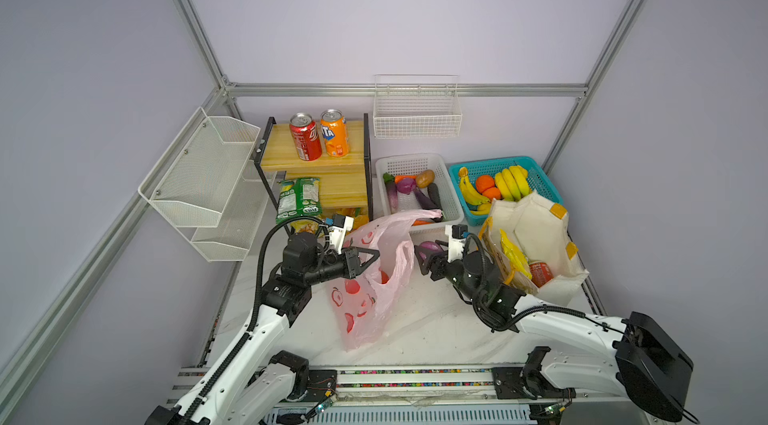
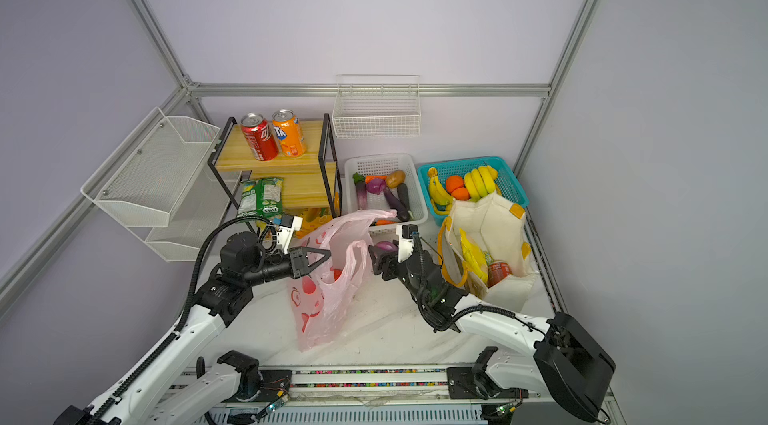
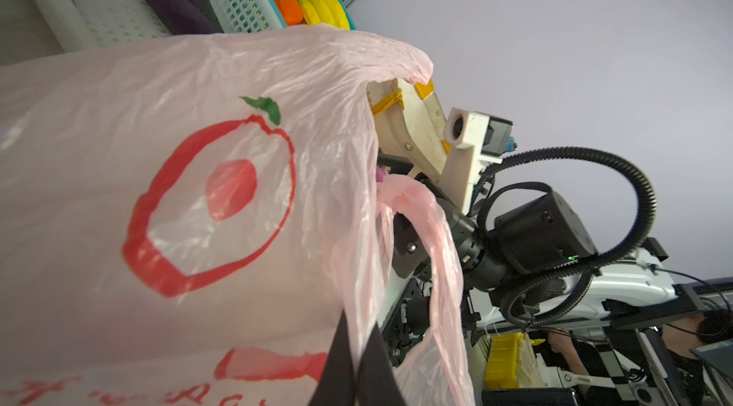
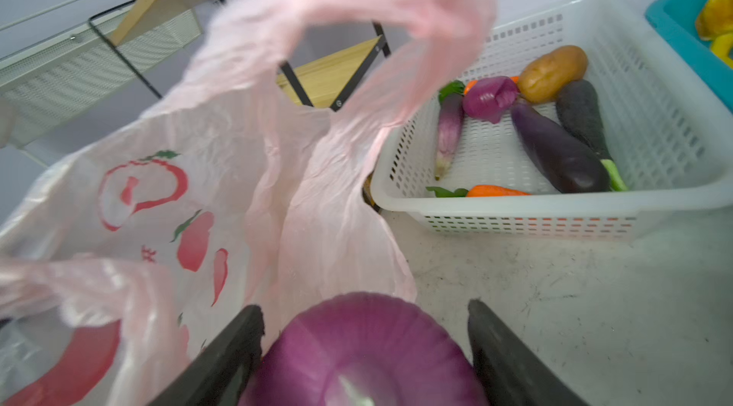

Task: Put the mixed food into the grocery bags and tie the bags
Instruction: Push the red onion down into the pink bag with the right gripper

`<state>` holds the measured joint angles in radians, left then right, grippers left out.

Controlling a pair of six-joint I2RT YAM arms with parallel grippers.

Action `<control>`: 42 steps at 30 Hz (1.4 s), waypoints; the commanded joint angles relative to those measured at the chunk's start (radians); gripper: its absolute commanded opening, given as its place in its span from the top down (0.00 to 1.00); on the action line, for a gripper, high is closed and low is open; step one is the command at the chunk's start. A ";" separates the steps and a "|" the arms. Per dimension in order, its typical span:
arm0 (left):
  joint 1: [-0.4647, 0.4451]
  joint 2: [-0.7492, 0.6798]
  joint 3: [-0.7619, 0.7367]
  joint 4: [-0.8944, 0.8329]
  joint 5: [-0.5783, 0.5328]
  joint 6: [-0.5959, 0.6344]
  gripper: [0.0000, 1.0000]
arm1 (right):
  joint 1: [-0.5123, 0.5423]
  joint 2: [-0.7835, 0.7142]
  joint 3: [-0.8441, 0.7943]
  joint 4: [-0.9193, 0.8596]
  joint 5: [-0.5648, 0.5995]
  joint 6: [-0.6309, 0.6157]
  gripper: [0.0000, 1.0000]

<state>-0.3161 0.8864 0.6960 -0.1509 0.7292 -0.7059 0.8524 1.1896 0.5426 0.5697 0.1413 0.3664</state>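
Observation:
The pink grocery bag (image 1: 374, 281) stands crumpled at mid-table, and my left gripper (image 1: 373, 255) is shut on its near rim, holding the mouth up. In the left wrist view the black fingers (image 3: 341, 360) pinch the thin film. My right gripper (image 1: 423, 256) hovers just right of the bag mouth, shut on a purple onion (image 4: 365, 352) that fills the gap between its fingers. The cream tote (image 1: 544, 232) stands at the right with a yellow chip packet (image 1: 513, 256) and a red soda can (image 1: 540, 273) inside. A dark eggplant (image 4: 555, 150) lies in the white basket (image 4: 674, 201).
A wooden shelf (image 1: 286, 161) at the back left carries a red can (image 1: 305, 136) and an orange can (image 1: 334, 133), with green chip packets (image 1: 297, 196) below. A teal basket (image 1: 544, 190) holds bananas and oranges. White wire racks hang on the left and back walls.

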 commanded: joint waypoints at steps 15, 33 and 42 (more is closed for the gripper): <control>0.005 0.049 0.125 -0.031 0.123 0.179 1.00 | -0.029 0.172 0.230 -0.010 -0.133 -0.027 0.50; 0.006 0.099 0.148 0.020 0.193 0.139 1.00 | -0.024 0.416 0.247 0.141 -0.391 -0.034 0.50; 0.006 0.106 0.143 0.031 0.185 0.133 1.00 | 0.046 0.498 0.340 0.018 -0.323 0.128 0.33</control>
<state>-0.3145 1.0012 0.7494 -0.1688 0.8906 -0.5640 0.8753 1.6825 0.8333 0.6319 -0.2119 0.4343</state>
